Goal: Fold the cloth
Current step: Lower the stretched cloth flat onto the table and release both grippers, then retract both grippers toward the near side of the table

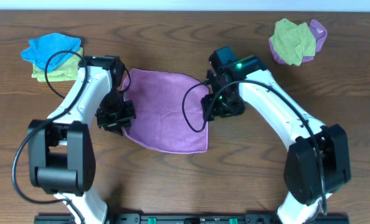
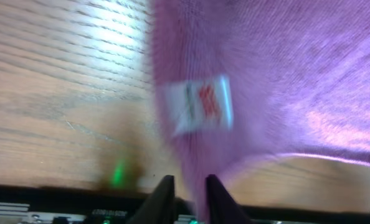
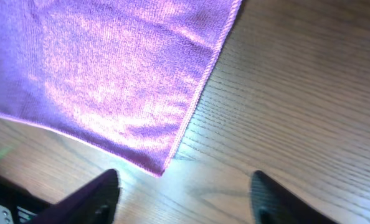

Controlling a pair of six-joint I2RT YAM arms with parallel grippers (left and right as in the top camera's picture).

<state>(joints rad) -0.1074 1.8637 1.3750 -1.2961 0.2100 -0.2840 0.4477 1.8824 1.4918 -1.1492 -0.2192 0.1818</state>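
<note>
At the middle of the tabletop [image 1: 172,186] the cloth [image 1: 166,112] lies spread in 1 layer, roughly square, its near right corner squared off and its near left edge running slantwise. The left pincer [image 2: 189,199] sits at the cloth's left edge. Its 2 fingers stand only slightly apart with a bit of purple hem in the gap, and the blurred wrist view does not show whether they grip it. A white label [image 2: 200,106] shows on the cloth just ahead of them. The right pincer [image 3: 185,196] is at the cloth's right edge, its fingers spread wide over bare wood with nothing between them and the cloth's near corner just ahead. A blue cloth [image 1: 51,48] lies on a yellow-green cloth [image 1: 57,73] at the far left.
</note>
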